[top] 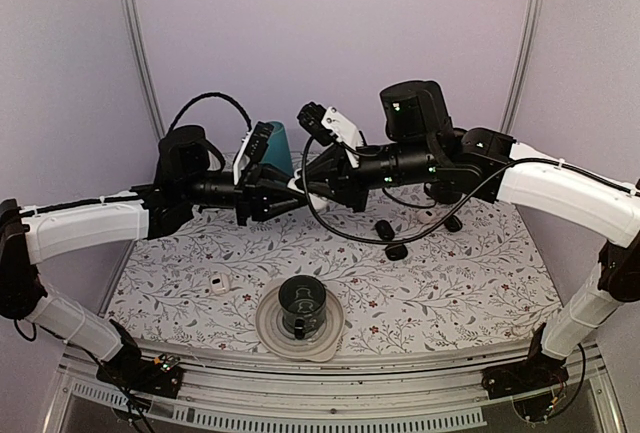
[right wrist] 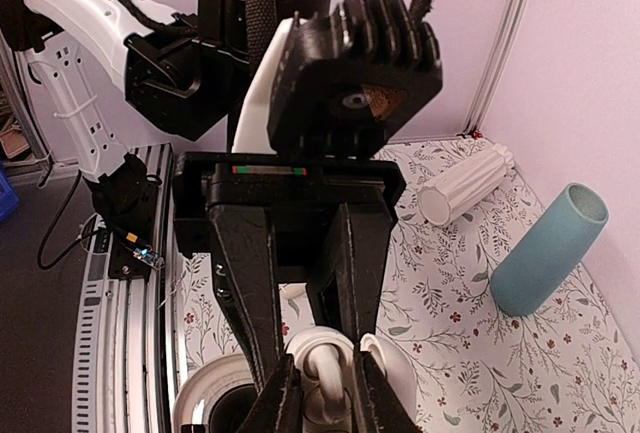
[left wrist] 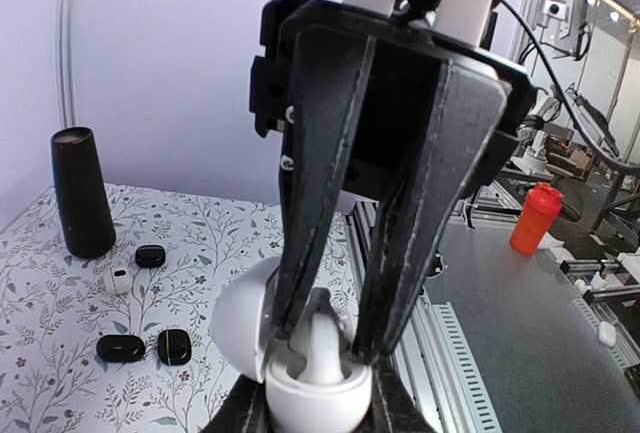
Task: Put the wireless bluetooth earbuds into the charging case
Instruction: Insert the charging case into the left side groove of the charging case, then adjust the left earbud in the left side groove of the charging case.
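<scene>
Left claw: black two-finger gripper, clamped shut on the sides of the charging case.
Right claw: black two-finger gripper, fingers part open around a white stemmed earbud.
Charging case: small glossy white pebble-shaped plastic case, held in the air above the flower-printed table cover, between both claws; lid hinged open to one side.
Earbud: upright, its lower end down in the case's open base.
On the cover: three black oval objects under the right arm, a tiny white piece near a round pale plate, and a teal tumbler at the back.
</scene>
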Robot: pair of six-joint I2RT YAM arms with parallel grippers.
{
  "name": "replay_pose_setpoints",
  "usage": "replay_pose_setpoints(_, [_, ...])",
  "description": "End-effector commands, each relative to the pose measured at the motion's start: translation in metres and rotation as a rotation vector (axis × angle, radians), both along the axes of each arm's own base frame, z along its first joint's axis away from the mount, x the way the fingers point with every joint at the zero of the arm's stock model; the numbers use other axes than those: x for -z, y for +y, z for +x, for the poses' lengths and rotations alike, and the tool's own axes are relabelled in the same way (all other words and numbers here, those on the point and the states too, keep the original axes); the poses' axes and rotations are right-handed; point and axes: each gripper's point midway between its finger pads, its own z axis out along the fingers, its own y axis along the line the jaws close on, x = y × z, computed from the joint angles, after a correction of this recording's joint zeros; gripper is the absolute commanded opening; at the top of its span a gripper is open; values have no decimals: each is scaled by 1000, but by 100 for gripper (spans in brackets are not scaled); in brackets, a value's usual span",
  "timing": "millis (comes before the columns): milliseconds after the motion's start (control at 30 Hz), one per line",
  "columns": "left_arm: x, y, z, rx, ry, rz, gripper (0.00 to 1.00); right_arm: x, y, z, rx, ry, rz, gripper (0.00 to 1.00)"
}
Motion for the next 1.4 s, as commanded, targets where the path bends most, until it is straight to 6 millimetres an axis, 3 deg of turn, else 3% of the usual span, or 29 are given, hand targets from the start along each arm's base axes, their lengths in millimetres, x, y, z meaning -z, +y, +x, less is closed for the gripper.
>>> replay_pose_setpoints(0, [-17,4,-2,-8,-45,-43,0,-9,-2,0,8,-1,16,18])
replay_pose_setpoints(100, [-15,4,-1,-11,-44,-40,0,-17,-3,-1,11,-11,36,18])
replay_pose_setpoints(267, [-16,3,0,-13,-43,-42,0,-27,-5,-1,19,-20,61,27])
replay_pose_setpoints(867, [-13,3,3,-20,-34,-35,0,-62,-21,10,96,-30,159,35])
replay_pose_setpoints(1200, [-16,5,2,-16,-37,-40,0,-49,-24,32,204,-3,129,63])
replay_pose_setpoints(1367, [-18,6,0,-15,-42,-45,0,-42,-22,40,218,22,118,68])
